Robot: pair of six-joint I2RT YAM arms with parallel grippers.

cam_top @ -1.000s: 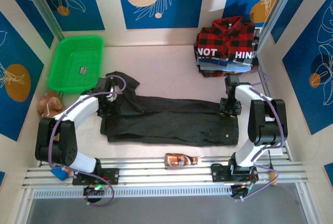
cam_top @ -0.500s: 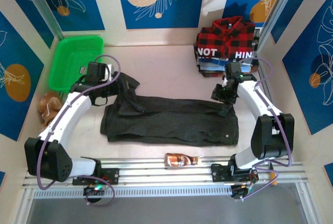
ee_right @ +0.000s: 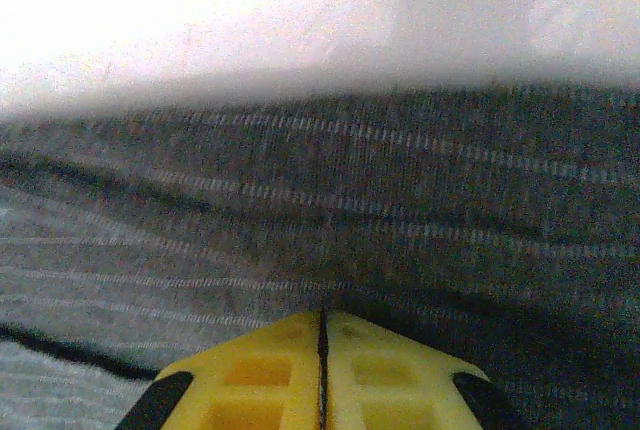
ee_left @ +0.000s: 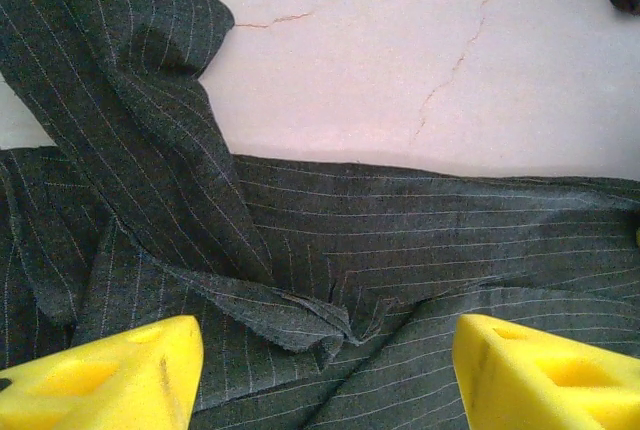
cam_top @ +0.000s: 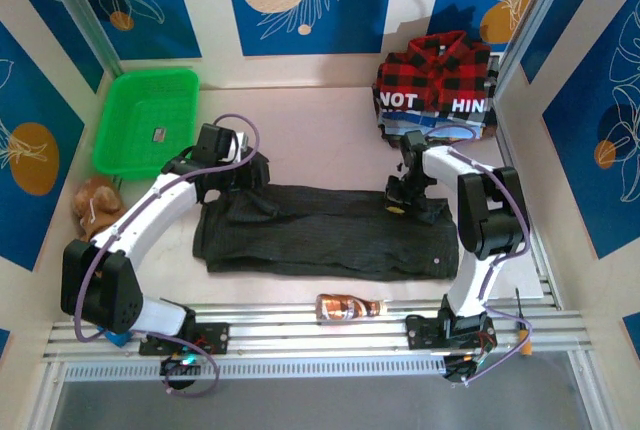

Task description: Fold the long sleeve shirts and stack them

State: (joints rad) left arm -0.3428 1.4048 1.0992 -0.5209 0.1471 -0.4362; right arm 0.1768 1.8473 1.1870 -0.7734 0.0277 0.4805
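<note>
Okay, the charcoal striped shirt (cam_top: 330,235) sprawls mid-way across the table (cam_top: 320,130), nearer the front edge. My left pincer (ee_left: 325,360) gapes wide over its rumpled sleeve (ee_left: 150,170), and my right pincer (ee_right: 322,345) is closed at its far edge. I'd flatten that sleeve first.

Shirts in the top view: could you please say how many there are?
3 distinguishable: a charcoal striped shirt spread mid-table, a red plaid shirt atop the far-right stack, a light blue one under it. Lower layers may hide more.

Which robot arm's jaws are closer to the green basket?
Left. The left gripper hovers over the dark shirt's left end, just right of the green basket. The right gripper is at the shirt's other end, near the red plaid shirt.
</note>
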